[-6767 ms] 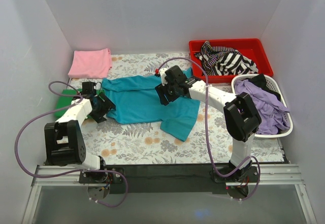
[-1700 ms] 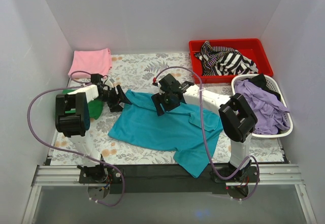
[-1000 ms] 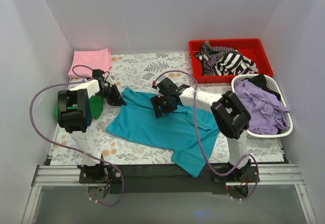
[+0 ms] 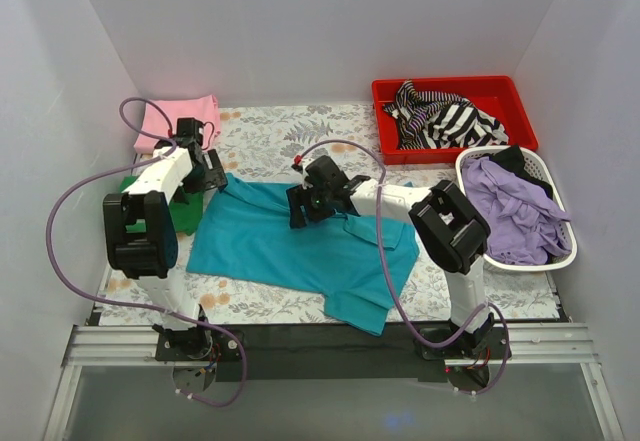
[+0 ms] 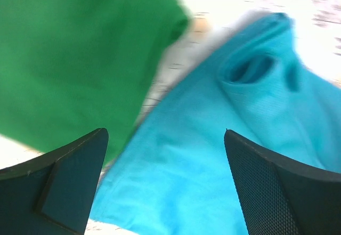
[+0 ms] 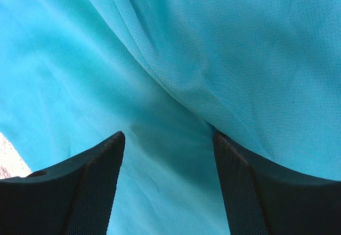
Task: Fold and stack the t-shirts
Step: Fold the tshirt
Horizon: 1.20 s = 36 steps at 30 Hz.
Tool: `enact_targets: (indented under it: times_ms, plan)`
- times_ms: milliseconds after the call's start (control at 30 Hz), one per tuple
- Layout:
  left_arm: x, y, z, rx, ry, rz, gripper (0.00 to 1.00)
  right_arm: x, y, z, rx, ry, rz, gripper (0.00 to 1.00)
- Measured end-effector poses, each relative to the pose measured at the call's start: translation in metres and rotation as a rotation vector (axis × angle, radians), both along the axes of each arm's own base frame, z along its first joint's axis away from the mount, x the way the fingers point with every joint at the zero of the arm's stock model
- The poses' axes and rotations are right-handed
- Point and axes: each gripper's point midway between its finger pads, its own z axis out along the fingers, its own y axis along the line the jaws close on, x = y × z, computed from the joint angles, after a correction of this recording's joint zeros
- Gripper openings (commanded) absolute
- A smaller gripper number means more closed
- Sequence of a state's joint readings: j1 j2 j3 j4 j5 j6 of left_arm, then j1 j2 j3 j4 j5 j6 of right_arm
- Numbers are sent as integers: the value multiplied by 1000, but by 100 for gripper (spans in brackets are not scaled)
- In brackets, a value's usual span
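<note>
Teal t-shirt (image 4: 290, 251), pink t-shirt (image 4: 205, 111), green t-shirt (image 4: 187, 216), floral tablecloth (image 4: 270, 136), red bin (image 4: 450, 83), black-and-white striped garment (image 4: 440, 121), purple clothes (image 4: 515, 206), white basket (image 4: 573, 244)

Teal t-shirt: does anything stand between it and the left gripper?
Nothing visible does. The left gripper hangs open over the teal t-shirt, only air between; the green t-shirt lies to one side.

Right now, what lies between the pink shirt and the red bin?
Between pink shirt and red bin: only bare floral table cover, in the top view.

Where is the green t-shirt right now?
Top view: the green t-shirt lies at the left edge of the table, partly hidden under the left arm, just nearer than the pink t-shirt and left of the teal t-shirt.
</note>
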<state>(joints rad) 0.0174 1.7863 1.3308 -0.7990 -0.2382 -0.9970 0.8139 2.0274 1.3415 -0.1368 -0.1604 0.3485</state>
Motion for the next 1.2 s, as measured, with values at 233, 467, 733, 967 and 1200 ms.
enact_targets:
  times_ms: [233,467,733,967,1200]
  plan:
    - [17,-51,16,-265,-101,-119,90,-4,-37,-1,-58,-44,-91,73]
    - [31,-81,22,-428,-137,-181,90,-21,-65,2,-183,-27,-29,74]
    - [48,-136,0,-640,-64,-271,91,-9,-37,59,-130,-100,80,74]
    - [41,-154,-2,-701,-34,-297,57,-9,-38,65,-143,-116,89,74]
    - [41,-151,-5,-678,-33,-302,0,-9,-42,62,-159,-112,83,74]
